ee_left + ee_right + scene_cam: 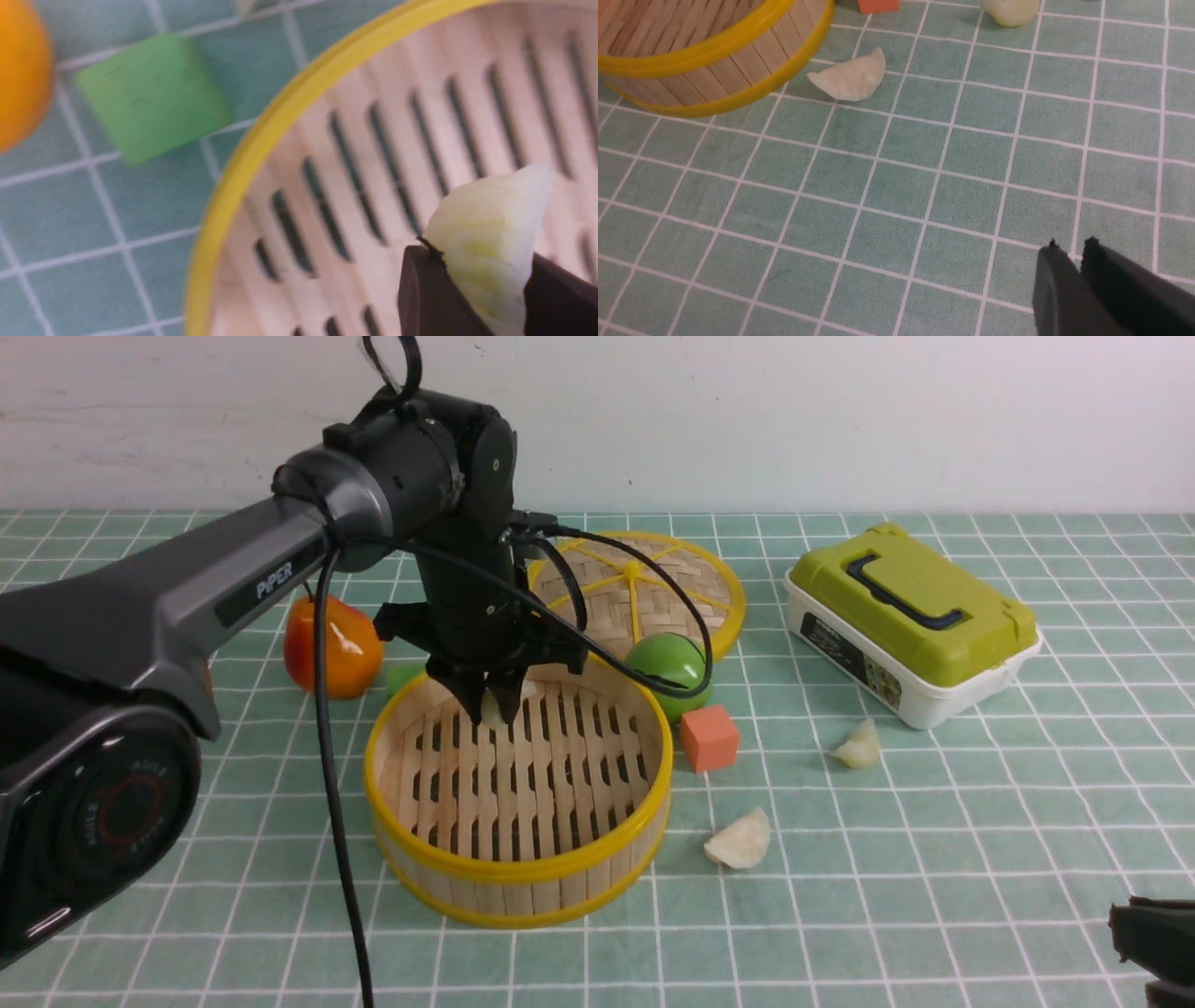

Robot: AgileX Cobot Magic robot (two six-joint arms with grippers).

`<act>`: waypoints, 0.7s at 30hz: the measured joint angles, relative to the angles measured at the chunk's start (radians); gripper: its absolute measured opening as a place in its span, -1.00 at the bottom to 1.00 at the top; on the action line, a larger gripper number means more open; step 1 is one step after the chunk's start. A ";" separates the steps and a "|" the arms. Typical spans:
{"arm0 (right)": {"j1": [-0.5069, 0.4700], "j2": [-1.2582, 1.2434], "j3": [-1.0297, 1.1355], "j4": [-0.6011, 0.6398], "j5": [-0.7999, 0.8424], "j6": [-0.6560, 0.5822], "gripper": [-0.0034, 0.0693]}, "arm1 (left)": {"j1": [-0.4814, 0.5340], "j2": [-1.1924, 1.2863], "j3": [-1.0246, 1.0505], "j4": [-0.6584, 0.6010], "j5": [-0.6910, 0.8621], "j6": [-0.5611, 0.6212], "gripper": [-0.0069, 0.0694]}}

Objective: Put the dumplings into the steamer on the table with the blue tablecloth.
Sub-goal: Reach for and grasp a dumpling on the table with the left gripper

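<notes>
Dumpling, soft, light and slippery we are judging, is sitting pinched at its belly in our left gripper over the steamer, near eleven o'clock. Second dumpling is lying at four o'clock on the desk; right gripper is hanging narrow, empty.

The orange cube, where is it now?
Front view: the orange cube sits on the cloth just right of the steamer, in front of the green fruit.
</notes>
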 joint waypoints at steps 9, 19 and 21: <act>0.000 0.000 0.000 0.000 0.000 0.000 -0.67 | 0.041 0.030 0.000 -0.036 0.004 -0.029 -0.22; 0.000 0.000 0.000 -0.007 0.011 -0.001 -0.67 | 0.057 -0.019 -0.195 0.054 -0.008 -0.011 0.35; 0.000 0.000 0.000 -0.015 0.011 -0.001 -0.67 | 0.077 -0.023 -0.234 0.056 -0.053 -0.012 0.35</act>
